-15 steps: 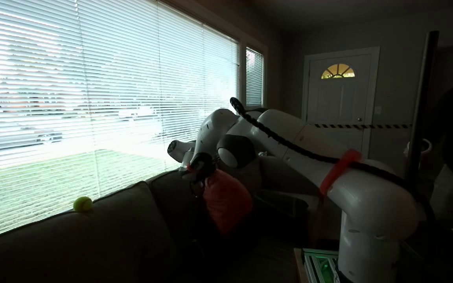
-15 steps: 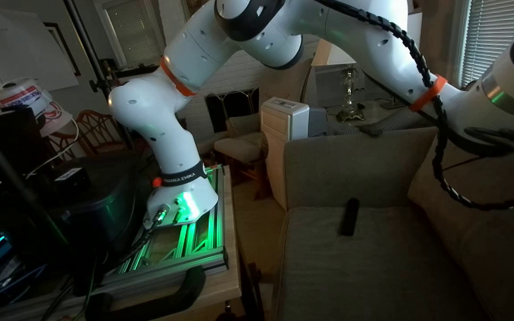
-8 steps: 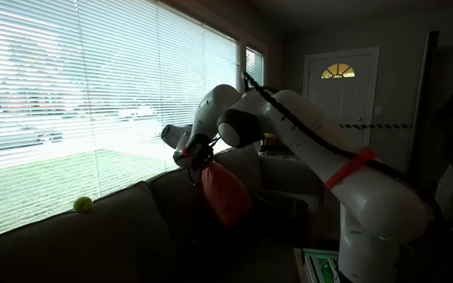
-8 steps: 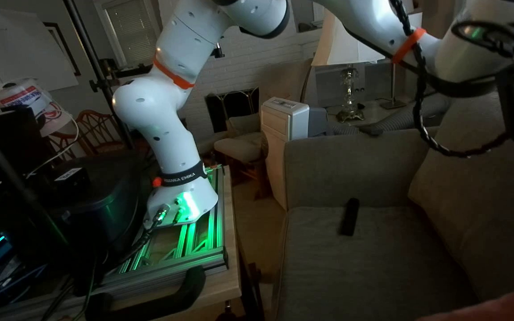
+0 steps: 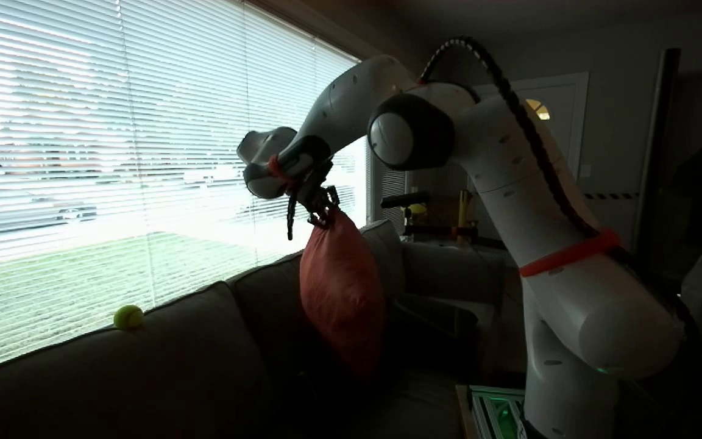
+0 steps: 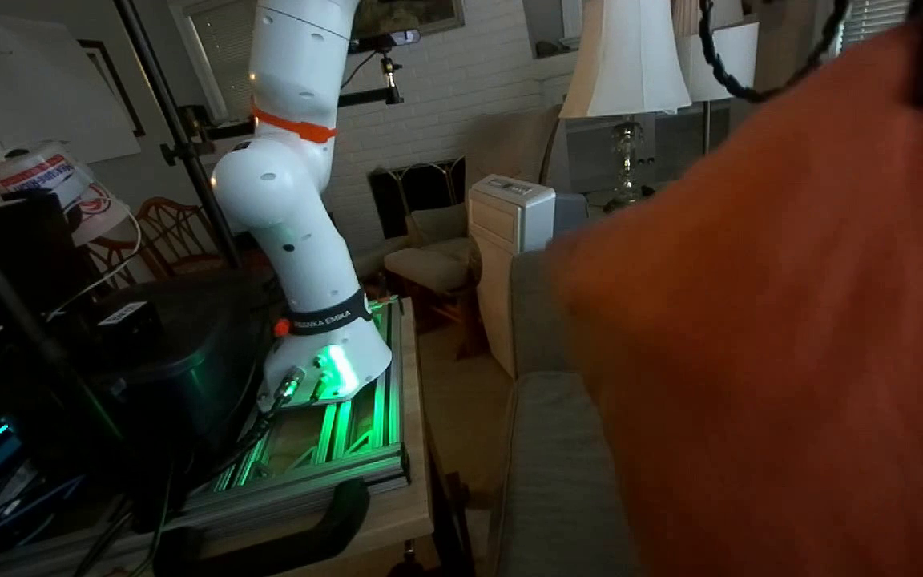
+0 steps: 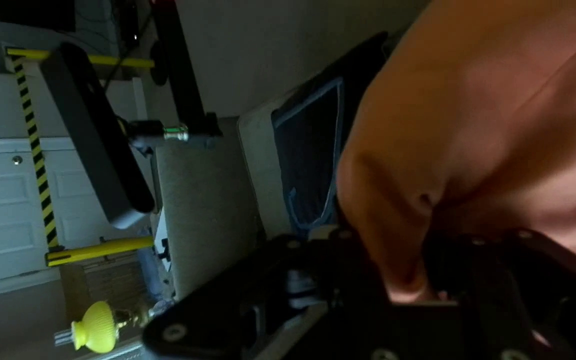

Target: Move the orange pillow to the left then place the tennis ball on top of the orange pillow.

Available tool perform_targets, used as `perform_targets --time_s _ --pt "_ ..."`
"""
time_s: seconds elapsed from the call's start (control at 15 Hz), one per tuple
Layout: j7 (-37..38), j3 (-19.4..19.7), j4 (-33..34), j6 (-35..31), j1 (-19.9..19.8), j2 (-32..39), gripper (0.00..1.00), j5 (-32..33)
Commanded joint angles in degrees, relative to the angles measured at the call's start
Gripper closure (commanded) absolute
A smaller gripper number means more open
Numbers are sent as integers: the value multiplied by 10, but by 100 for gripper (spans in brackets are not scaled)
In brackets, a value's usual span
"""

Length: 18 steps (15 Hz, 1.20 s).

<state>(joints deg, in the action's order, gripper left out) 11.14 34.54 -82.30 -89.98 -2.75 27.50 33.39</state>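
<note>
In an exterior view, looking along couch (image 5: 192, 366) to door (image 5: 558, 116); in an exterior view, facing arm base (image 6: 305, 365), orange pillow (image 6: 790, 344) close. Wrist view sideways, tight on pincer (image 7: 410, 270). All share orange pillow.

The orange pillow (image 5: 342, 286) is matt cloth, smooth across its face and creased into folds, while the tennis ball (image 5: 128, 317) looks matt and the sofa (image 6: 562, 473) is dull, finely textured cloth. The robot arm (image 6: 277, 192) is smooth, white and slightly glossy; the gripper (image 5: 326, 212) is dark and mostly matt, with shiny metal screws (image 7: 174, 332). The table (image 6: 397, 522) shows pale wood, the rails (image 6: 341, 471) ridged bare metal, the brick wall (image 6: 409, 140) a rough painted surface, the white appliance (image 6: 511, 224) smooth plastic.
</note>
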Motion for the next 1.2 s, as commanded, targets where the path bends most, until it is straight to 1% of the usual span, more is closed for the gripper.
perform_targets --time_s 0.0,0.07,0.13,0.2,0.27,0.4,0.6,0.67,0.93,1.13 --pt "-95 -7 25 161 36 -57 97 -9" --pt "-106 -66 44 210 -1 -66 97 0" --pt "-109 -86 65 253 -13 -60 97 -11" --pt "-70 -104 40 202 -29 -66 88 12" --pt "-75 -120 50 232 -33 -70 88 8" --pt "-81 -131 56 245 -38 -71 88 6" --pt "-86 -130 56 245 -45 -67 88 5" --pt "-86 -130 56 245 -46 -66 97 5" --pt "-81 -175 6 237 -58 -84 97 2" --pt "-85 -202 -57 206 -60 -100 97 9"
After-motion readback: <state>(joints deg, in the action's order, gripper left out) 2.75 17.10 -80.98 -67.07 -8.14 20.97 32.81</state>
